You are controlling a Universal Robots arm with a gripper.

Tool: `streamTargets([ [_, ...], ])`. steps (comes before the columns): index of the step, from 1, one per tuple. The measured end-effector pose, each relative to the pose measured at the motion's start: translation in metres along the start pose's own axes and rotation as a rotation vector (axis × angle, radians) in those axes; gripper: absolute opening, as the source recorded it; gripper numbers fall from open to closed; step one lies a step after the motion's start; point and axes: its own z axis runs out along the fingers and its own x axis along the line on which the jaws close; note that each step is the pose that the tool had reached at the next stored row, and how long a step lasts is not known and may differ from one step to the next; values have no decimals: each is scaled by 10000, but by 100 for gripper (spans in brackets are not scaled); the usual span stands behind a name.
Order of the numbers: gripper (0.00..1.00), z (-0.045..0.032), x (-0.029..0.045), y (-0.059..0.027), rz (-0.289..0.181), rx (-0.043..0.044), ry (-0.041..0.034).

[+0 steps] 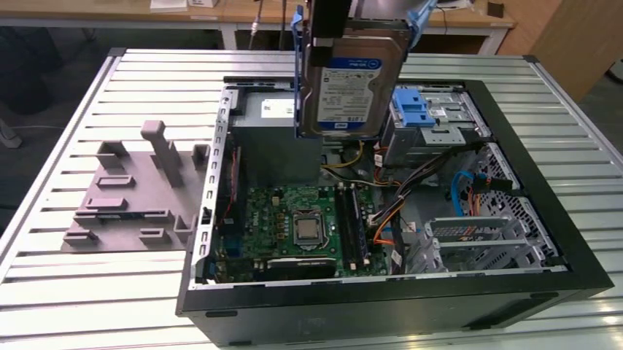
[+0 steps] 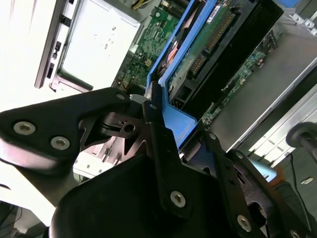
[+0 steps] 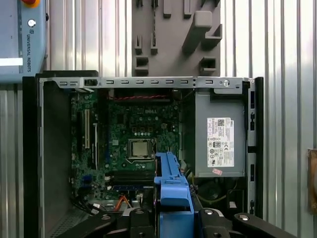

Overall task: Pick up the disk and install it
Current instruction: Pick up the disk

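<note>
Jaws clamp the disk (image 1: 346, 80) by its blue bracket (image 3: 171, 191); it hangs upright over the open computer case (image 1: 389, 306), toward the tabletop's (image 1: 98, 321) far edge. Judge it stiff, fairly heavy and shock-sensitive: you want the bracket's rigid edge, never the flat faces.

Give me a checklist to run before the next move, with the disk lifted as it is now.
1. Grip on the disk: ok. The gripper is shut on its blue bracket.
2. Disk off every surface: ok. It hangs upright above the case.
3. Case open: ok. The motherboard lies exposed.
4. Disk over the drive cage: not ok. It hangs to the exterior view's left of the cage, in front of the grey box.
5. Cage slot free: cannot tell.
6. Cables away from the cage: cannot tell. They lie bundled just beside it.
</note>
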Motion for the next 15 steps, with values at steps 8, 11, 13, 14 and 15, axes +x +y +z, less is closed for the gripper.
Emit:
streamTargets([
  [8,36,-3,71,-119,1,-1,-1],
  [11,36,-3,131,-128,4,-1,-2],
  [13,36,-3,161,-140,4,0,-2],
  [14,36,-2,169,-150,5,-1,-1],
  [15,36,-1,173,-164,5,-1,-2],
])
